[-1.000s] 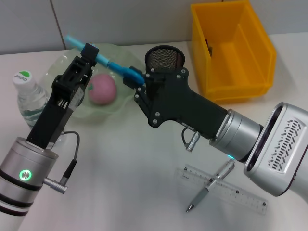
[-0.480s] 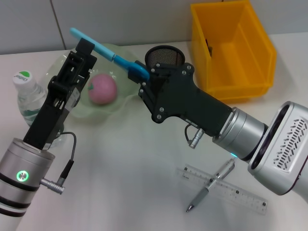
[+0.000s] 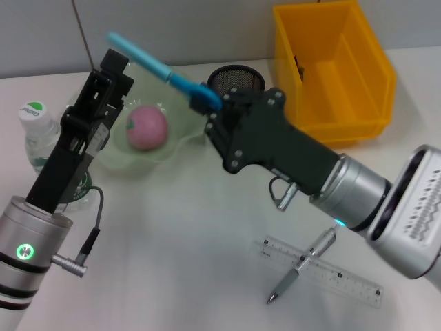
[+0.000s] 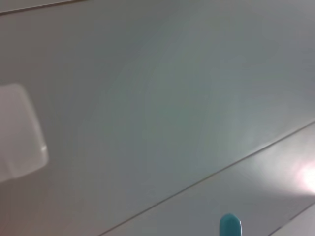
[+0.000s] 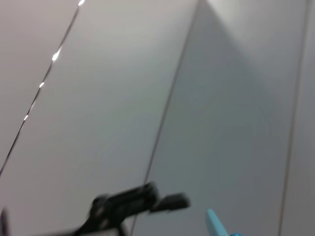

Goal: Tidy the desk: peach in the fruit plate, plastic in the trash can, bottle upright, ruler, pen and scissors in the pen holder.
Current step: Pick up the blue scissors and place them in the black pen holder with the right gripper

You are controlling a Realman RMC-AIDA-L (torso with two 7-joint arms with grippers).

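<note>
Blue plastic-handled scissors (image 3: 162, 72) held aloft over the green glass fruit plate (image 3: 110, 155), 9 o'clock of the black mesh pen holder (image 3: 236, 79). Right hand (image 3: 207, 103) clamps one end; left hand (image 3: 114, 65) at the other end, grip unclear. Pink peach (image 3: 146, 127) in plate.

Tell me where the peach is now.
In the head view, the peach lies in the green fruit plate on the robot's left, beside the mesh pen holder.

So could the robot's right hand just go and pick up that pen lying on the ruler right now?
Probably not yet. The right hand is up by the pen holder, shut on the blue scissors. The pen lies unobstructed on the ruler, but the hand is occupied.
</note>
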